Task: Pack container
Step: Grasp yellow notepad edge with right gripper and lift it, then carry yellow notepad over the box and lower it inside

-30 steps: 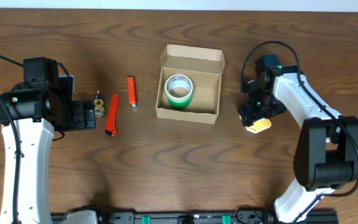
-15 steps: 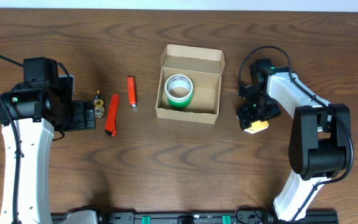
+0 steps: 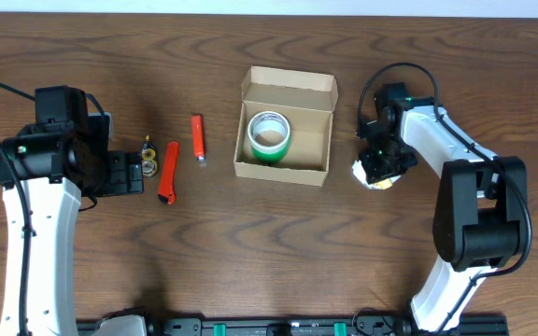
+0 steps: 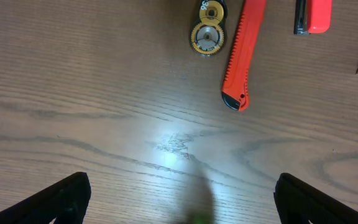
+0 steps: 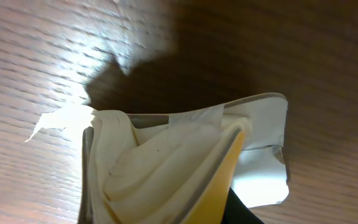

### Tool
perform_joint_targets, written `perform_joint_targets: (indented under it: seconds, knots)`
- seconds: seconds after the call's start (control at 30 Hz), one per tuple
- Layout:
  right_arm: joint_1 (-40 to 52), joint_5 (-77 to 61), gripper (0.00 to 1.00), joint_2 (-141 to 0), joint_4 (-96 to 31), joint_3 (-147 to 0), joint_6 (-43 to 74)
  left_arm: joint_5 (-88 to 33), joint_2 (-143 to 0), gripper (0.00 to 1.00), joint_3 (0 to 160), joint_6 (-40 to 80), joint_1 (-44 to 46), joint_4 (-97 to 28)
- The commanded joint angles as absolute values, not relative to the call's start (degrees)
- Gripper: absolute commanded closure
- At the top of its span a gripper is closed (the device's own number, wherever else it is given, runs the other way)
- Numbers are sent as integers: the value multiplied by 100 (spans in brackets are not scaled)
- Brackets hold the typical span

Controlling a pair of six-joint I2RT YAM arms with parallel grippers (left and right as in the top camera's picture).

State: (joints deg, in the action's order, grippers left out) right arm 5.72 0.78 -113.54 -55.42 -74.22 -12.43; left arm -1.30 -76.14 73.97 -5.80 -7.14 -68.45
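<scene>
The left arm is rising from the worktop's [image 3: 250, 243] 7 o'clock edge and bending at its top, so its wrist is pointing toward 3 o'clock. The left pincer [image 4: 184, 190] is hanging high over bare wood with its fingers [image 4: 67, 194] spread wide apart and nothing between them.

The right arm is standing at the 5 o'clock edge, running toward 1 o'clock, then folding back with its wrist aiming down. The right pincer [image 3: 378, 171] is sitting right on a crumpled white and yellow packet [image 5: 166, 162] at 3 o'clock of the box. The packet is filling the wrist view with its sides bunched upward. The fingers are clamped on it.

The one box [image 3: 283, 171] is lying near the middle of the worktop, a little toward 12 o'clock. It is open, with its lid [image 3: 289, 86] standing up on the 12 o'clock side. One green tape roll [image 3: 271, 135] is lying flat inside, against the 9 o'clock wall.

Three small things are lying at 9 o'clock of the box, between it and the left pincer:
- One red stick [image 3: 197, 137] is lying nearest the box.
- One orange cutter [image 3: 168, 173] is lying beyond it.
- One black tape dispenser with two yellow wheels is lying just beside the cutter.

Counted together, there are two arms, one box, one roll, one packet, one stick, one cutter and one tape dispenser.
</scene>
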Motion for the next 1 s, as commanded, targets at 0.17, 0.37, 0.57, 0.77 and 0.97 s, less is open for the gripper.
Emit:
perform_joint_targets:
  seconds: [0.17, 0.37, 0.57, 0.77, 0.97]
  knots:
    - [617, -224, 82, -11150, -5739, -7881, -1026, -128, -7653, 5, 7507, -513, -749, -6855]
    - [687, -294, 81, -10584, -6248, -8890, -602, -128, -7653, 5, 7505, -513, -749, -6858]
    - [1153, -287, 78, -10018, -6735, -10235, -366, -128, -7653, 5, 7505, -513, -749, -6858]
    - [1929, -19, 76, -9786, -7046, -10923, 816, -128, -7653, 5, 7505, -513, -749, -6858]
    - [2816, 554, 74, -9896, -6971, -10897, 2224, -128, -7653, 5, 7505, -513, -749, -6855]
